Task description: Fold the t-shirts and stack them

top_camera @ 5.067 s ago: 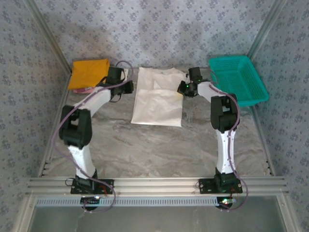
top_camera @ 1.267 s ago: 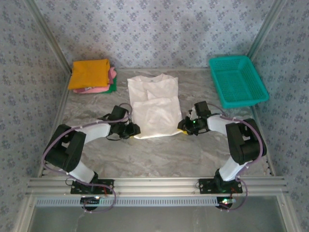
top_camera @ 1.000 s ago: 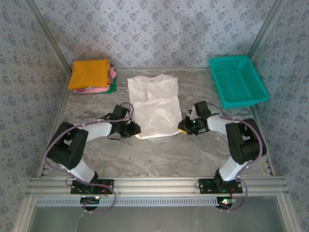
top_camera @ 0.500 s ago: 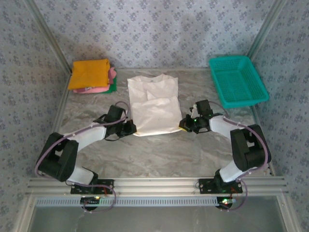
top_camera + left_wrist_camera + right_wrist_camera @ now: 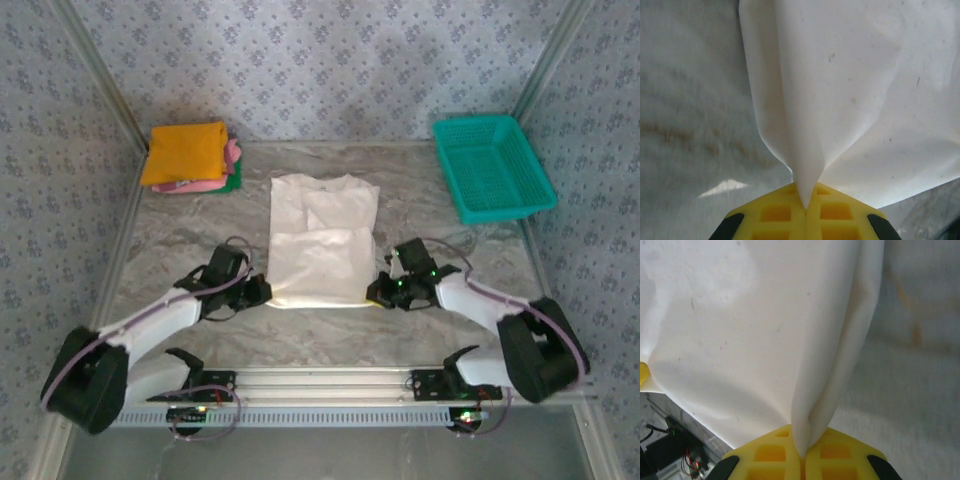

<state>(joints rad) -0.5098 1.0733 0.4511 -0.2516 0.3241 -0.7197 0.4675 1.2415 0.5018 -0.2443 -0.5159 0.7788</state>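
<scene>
Mid-fold, my left gripper (image 5: 260,292) and right gripper (image 5: 378,293) held the white t-shirt's (image 5: 322,240) near corners pinched; next, I judged, came an even carry forward.

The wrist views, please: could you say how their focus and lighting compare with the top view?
Left wrist: the white t-shirt is sharp enough to show specks, with one bright glare patch on the table. Right wrist: the shirt is softly shaded along its fold, the table beyond blurred. Top view: even light, faint shadows.
</scene>
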